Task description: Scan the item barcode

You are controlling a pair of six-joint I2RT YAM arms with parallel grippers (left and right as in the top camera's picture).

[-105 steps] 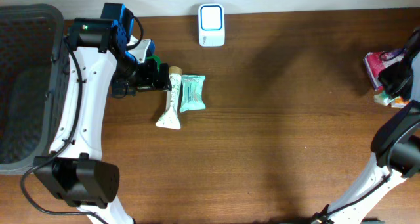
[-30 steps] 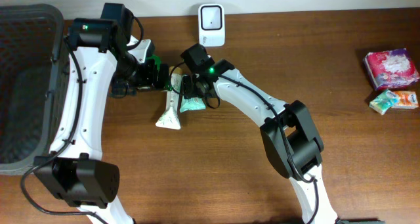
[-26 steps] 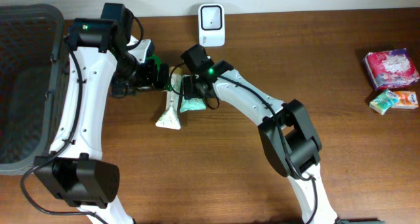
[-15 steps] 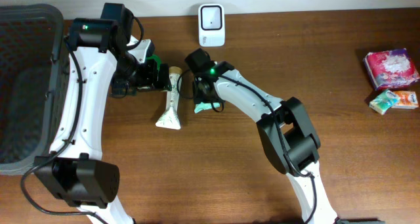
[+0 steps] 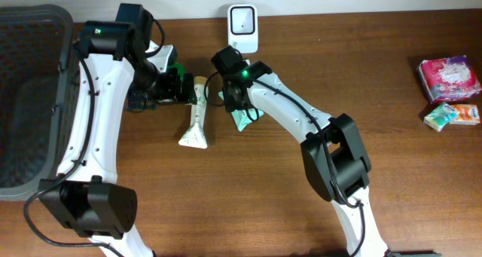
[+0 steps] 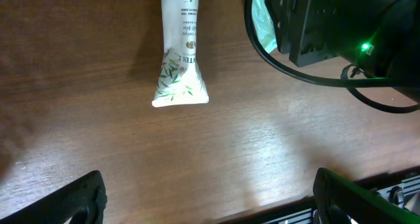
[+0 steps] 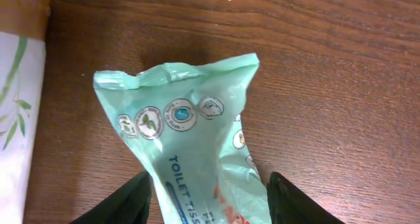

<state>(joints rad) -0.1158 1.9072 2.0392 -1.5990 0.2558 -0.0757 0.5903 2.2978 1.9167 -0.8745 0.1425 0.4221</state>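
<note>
Right end effector (image 7: 207, 201) is partly closed, its fingers pinching the green tissue pack (image 7: 187, 142) by its sides, just beside the white tube (image 5: 196, 120) on the desk (image 5: 339, 76), near the scanner (image 5: 242, 19); left end effector (image 6: 209, 198) hangs wide open and empty above the tube

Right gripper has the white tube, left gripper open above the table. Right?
Not quite. The right gripper holds the green tissue pack, not the white tube, which lies on the table; the right wrist view shows it. The left gripper is open above the table.
</note>
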